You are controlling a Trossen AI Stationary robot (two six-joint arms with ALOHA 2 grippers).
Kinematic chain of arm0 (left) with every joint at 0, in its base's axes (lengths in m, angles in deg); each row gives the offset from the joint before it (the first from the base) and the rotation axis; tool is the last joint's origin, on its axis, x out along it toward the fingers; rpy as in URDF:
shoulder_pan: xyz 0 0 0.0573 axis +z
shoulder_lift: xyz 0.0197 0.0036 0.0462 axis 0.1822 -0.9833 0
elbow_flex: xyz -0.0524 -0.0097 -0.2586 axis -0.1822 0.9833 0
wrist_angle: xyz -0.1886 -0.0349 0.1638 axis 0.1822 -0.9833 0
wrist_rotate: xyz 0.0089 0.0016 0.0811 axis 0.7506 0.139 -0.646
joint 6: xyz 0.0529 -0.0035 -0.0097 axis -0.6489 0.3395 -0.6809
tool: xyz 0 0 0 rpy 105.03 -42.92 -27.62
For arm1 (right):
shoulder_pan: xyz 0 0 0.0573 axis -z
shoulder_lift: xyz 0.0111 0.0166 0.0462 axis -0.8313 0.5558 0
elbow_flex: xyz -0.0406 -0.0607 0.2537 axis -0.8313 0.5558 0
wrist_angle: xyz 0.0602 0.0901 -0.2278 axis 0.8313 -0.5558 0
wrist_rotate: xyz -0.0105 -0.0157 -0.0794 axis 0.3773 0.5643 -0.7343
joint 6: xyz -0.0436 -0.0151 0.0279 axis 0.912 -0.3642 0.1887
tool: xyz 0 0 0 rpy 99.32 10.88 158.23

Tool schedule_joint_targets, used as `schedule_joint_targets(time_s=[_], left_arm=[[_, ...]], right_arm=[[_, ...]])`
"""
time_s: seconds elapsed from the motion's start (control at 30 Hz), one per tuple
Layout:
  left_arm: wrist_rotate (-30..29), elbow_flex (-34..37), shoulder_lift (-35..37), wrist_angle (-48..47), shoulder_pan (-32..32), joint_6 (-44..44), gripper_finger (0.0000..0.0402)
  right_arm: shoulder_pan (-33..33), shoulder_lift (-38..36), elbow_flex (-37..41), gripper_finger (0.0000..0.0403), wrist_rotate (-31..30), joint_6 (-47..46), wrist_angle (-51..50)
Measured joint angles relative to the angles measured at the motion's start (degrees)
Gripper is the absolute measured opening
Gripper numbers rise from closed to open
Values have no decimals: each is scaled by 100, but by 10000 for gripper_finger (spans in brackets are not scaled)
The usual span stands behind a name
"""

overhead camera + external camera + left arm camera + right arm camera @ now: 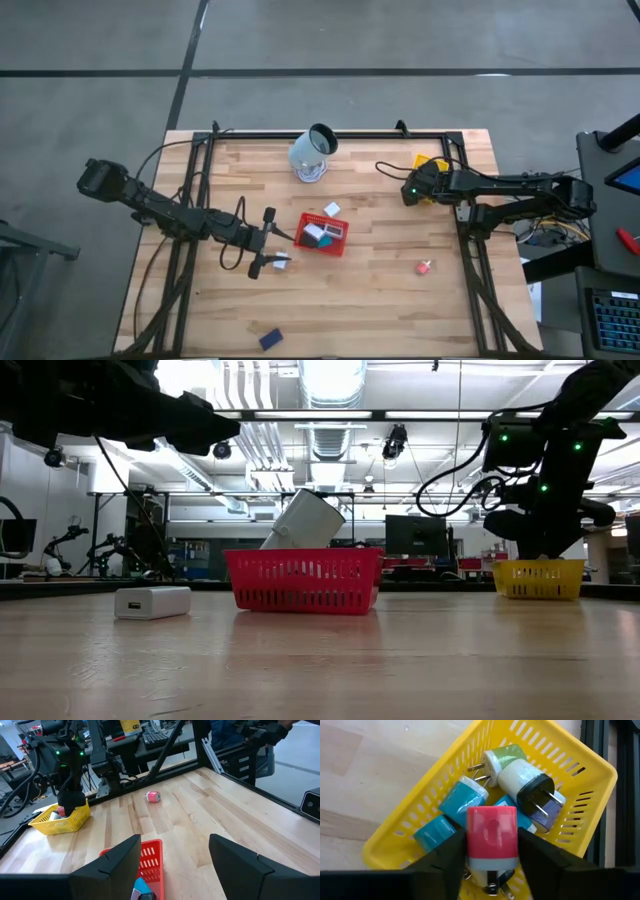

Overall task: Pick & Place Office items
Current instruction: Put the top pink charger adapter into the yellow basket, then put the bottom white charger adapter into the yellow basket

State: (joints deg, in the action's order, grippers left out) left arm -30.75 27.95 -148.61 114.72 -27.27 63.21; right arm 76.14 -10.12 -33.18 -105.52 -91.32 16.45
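Between the right gripper's (490,857) dark fingers sits a pink-red plug block with a white base (490,840) — flanked on both sides, hanging over the yellow mesh tray (410,822) of teal, green and white plugs. Farther off, the left gripper (268,243), fingers apart and empty, hovers beside the red mesh tray (340,243) — a white rectangular charger (152,602) lies near it.

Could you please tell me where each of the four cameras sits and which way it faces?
High: overhead, straight down; both arms, red tray.
Low: table height, level across; white charger, both arms above.
Left wrist: on the left arm, forward between its open fingers; right arm beyond.
Right wrist: on the right arm, down into the yellow tray; its fingers flank a red plug.
Shared: yellow tray in both wrist views.
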Motion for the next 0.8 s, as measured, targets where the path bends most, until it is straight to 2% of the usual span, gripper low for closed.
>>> schedule_joint_targets(time_s=[0.13,0.23,0.57,0.8], left_arm=[[0,0,0,-24,0,0,239],[0,0,0,-26,0,0,239],[0,0,0,-26,0,-2,239],[0,0,0,-26,0,-2,239]], right_arm=[[0,0,0,216,0,-16,1],[2,0,0,233,-8,-30,3],[-14,-4,-206,222,-446,19,97],[-15,-7,-284,223,-496,150,101]])
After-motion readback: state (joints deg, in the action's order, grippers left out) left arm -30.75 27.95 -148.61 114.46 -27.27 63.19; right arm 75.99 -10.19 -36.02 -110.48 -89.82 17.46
